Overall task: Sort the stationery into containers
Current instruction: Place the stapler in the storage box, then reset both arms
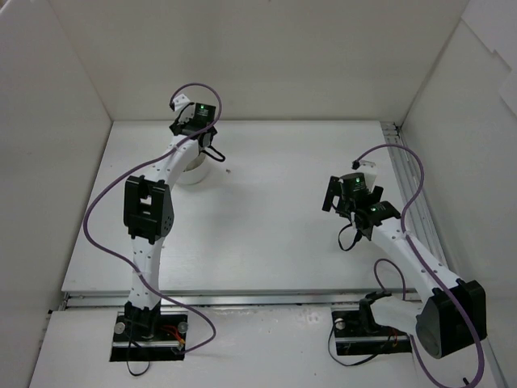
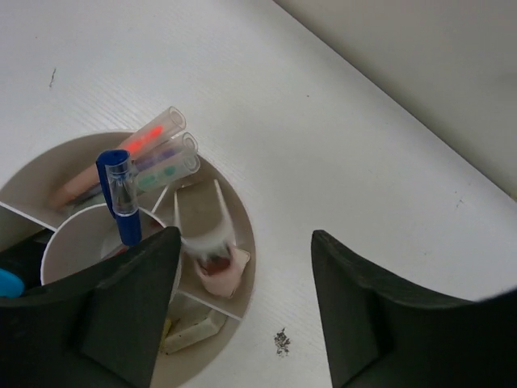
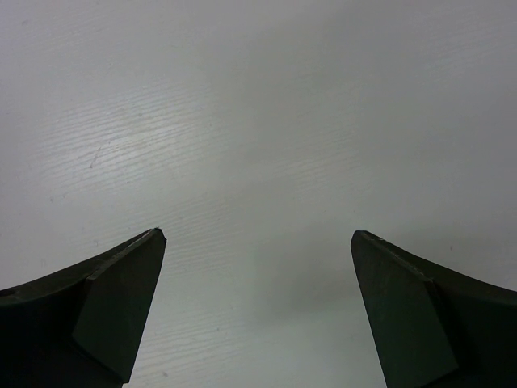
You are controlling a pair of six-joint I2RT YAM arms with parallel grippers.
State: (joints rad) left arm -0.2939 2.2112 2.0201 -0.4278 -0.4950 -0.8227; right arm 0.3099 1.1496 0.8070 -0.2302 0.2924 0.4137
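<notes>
Though squat, round plastic pot (compartmented)

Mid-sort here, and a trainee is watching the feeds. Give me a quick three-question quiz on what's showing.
1. True or false: the right gripper is holding a pen.
2. The blue pen stands in which part of the white pot? A) centre cup B) outer compartment C) outside it
3. Which gripper hangs above the pot?

Key: 1 false, it is open and empty. 2 A. 3 the left gripper.
</notes>
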